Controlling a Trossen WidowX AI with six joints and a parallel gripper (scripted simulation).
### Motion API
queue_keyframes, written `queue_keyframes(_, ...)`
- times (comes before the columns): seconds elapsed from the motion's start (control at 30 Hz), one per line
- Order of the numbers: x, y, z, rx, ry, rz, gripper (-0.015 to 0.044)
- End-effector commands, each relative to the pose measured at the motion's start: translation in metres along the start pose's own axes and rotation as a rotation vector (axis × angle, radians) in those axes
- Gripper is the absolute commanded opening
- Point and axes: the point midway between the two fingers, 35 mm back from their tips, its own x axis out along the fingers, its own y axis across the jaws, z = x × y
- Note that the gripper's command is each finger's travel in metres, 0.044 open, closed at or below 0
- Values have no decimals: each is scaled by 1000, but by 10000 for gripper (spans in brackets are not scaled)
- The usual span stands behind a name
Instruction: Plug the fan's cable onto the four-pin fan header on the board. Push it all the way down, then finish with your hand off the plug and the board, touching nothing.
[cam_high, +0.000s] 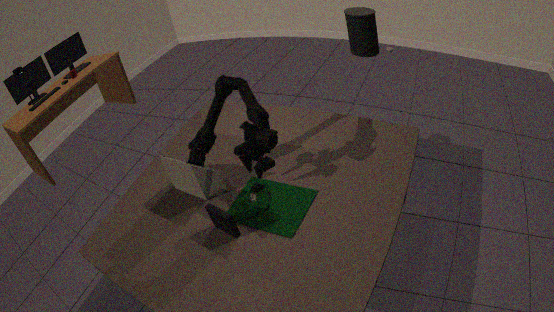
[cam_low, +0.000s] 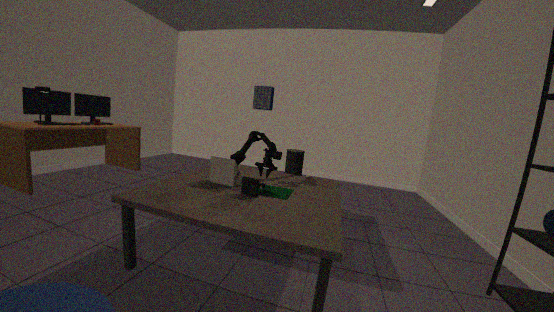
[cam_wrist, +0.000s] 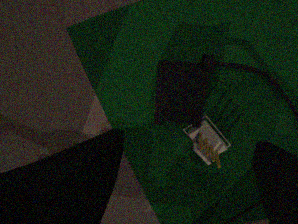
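The green board (cam_high: 295, 205) (cam_low: 281, 192) (cam_wrist: 135, 65) lies flat on the table. The pale header (cam_high: 253, 197) (cam_wrist: 215, 136) with its gold pins stands bare on it. A dark block, seemingly the cable's plug (cam_high: 257, 189) (cam_wrist: 180, 92), is beside the header, off its pins; whether it rests flat is too dark to tell. The thin dark cable (cam_wrist: 255, 70) runs from its corner and curves away right in the wrist view. My gripper (cam_high: 255, 173) (cam_low: 264, 176) (cam_wrist: 189, 147) is partly open and empty above the board, its fingers either side of the header in the wrist view.
The dark fan (cam_high: 222, 220) (cam_low: 250, 186) stands upright at the board's edge. A pale upright panel (cam_high: 185, 176) (cam_low: 222, 171) stands near the arm's base. The table (cam_high: 340, 250) (cam_low: 200, 202) carries all of this. A desk with monitors and a dark bin are farther off.
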Motion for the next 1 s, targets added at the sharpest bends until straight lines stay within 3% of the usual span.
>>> queue_keyframes(0.0, -1, 2, -2, 3, 31, -2, 210)
queue_keyframes(0.2, -1, 2, -2, 3, 31, -2, 210)
queue_keyframes(0.4, 30, 2, 5, 2, 30, -2, 210)
queue_keyframes(0.97, 51, 1, 10, 2, 30, -2, 210)
